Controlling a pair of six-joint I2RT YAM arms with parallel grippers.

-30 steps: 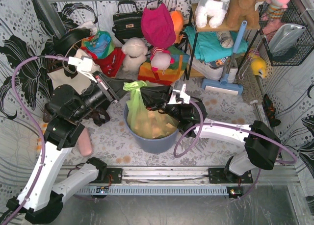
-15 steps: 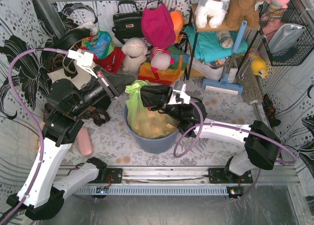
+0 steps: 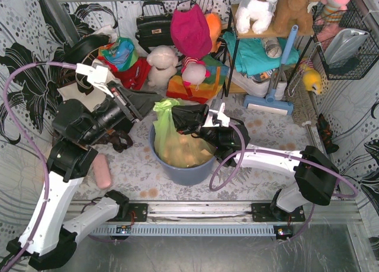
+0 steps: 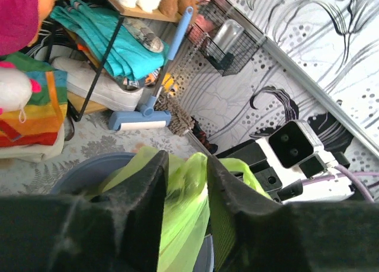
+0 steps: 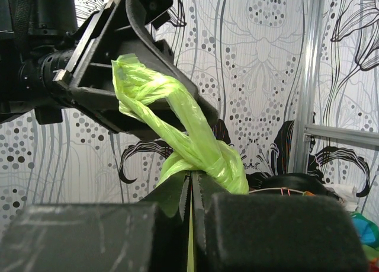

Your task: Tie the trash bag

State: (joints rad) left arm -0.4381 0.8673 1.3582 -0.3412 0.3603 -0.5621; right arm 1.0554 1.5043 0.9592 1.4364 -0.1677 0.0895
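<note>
Over a floral table, right gripper clamps the bag below a knot only its wrist view shows; left gripper parted.

bag: lower part hidden inside bin; below the knot, hidden behind right gripper.
left gripper: fingers blurred, cut by bottom edge; grip on bag not discernible.
left arm: elbow at top view's corner.
</note>
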